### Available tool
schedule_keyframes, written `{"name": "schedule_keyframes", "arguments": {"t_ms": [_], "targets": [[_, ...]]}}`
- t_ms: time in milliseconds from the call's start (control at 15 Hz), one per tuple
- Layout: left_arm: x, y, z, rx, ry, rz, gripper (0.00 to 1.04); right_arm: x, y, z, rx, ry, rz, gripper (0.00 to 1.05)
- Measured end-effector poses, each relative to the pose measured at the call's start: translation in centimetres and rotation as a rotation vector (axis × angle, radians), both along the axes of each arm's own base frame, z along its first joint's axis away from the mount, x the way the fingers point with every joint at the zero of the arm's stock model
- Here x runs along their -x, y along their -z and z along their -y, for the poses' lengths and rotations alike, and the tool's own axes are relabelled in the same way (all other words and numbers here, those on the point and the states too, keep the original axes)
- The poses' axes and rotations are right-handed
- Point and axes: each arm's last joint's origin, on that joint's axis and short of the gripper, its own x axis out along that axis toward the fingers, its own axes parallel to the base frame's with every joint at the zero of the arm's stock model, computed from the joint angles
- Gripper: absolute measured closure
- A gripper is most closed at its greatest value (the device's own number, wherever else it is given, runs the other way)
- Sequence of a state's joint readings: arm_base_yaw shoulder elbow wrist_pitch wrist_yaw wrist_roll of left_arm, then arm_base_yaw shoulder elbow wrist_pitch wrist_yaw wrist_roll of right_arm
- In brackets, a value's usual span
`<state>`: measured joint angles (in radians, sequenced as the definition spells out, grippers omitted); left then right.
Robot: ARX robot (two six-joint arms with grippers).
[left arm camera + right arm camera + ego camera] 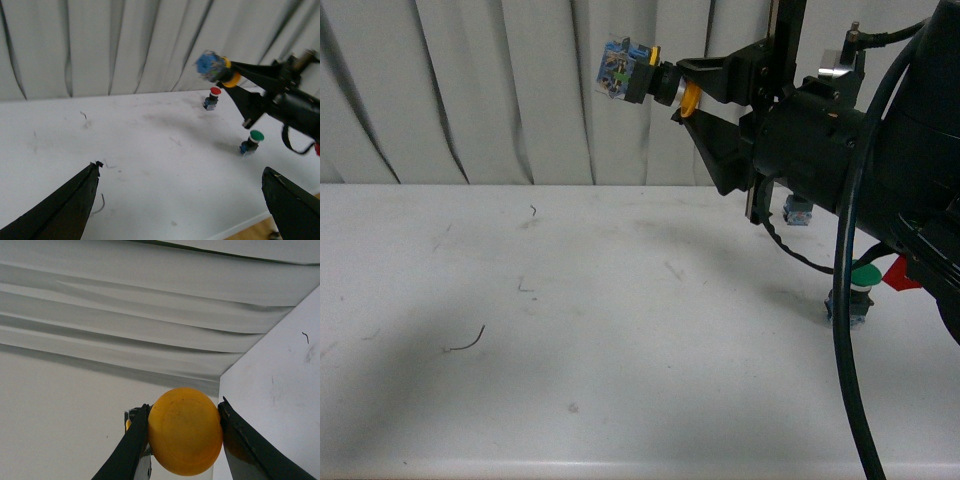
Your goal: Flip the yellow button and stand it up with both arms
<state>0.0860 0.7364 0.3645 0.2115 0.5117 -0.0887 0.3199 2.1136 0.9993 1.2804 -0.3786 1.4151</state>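
Currently, yellow button (pixel 642 76): held high above the table (pixel 570 330), in front of the pale curtain (pixel 470 90). It lies roughly sideways, with its blue-grey base pointing toward the robot's left, away from the claw.
Right gripper (pixel 680 92): clenched on the yellow button, its two black fingers (pixel 720 68) pressing on either side of the round cap. In the right wrist view the cap fills the gap between them.
Left gripper (pixel 181 168): released, its fingers (pixel 75 200) spread wide with nothing between them. It is above the table and well apart from the yellow button.
Green button (pixel 252 141): upright on the table, below the right arm (pixel 820 130).
Red button (pixel 214 97): upright on the table farther back, nearer the curtain.
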Motion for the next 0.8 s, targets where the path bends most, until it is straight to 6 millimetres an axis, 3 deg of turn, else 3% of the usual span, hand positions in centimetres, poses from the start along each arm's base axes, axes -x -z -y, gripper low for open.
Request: {"name": "schedule_keyframes", "arguments": {"t_ms": [133, 200, 333, 533, 600, 667, 800], "targets": [[4.8, -1.5, 0.9, -0.176, 0.029, 0.122, 0.07, 0.0, -0.2, 0.1, -0.002, 0.002, 0.007, 0.7], [5.1, -1.7, 0.8, -0.193, -0.103, 0.212, 0.14, 0.0, -0.4, 0.0, -0.002, 0.0, 0.012, 0.7], [5.2, 1.1, 0.1, -0.16, -0.401, 0.167, 0.43, 0.1, -0.5, 0.0, -0.002, -0.004, 0.016, 0.7], [5.7, 2.4, 0.0, -0.14, -0.419, 0.185, 0.8, 0.1, -0.6, 0.0, -0.001, -0.005, 0.019, 0.7], [5.8, 3.3, 0.0, -0.141, -0.418, 0.176, 0.98, 0.1, -0.7, 0.0, 0.0, -0.005, 0.023, 0.7], [5.9, 4.0, 0.0, -0.141, -0.417, 0.163, 1.03, 0.1, -0.7, 0.0, 0.005, -0.003, 0.026, 0.7], [6.9, 4.8, 0.0, -0.141, -0.417, 0.158, 1.03, 0.1, -0.7, -0.1, 0.008, -0.003, 0.03, 0.7]]}}
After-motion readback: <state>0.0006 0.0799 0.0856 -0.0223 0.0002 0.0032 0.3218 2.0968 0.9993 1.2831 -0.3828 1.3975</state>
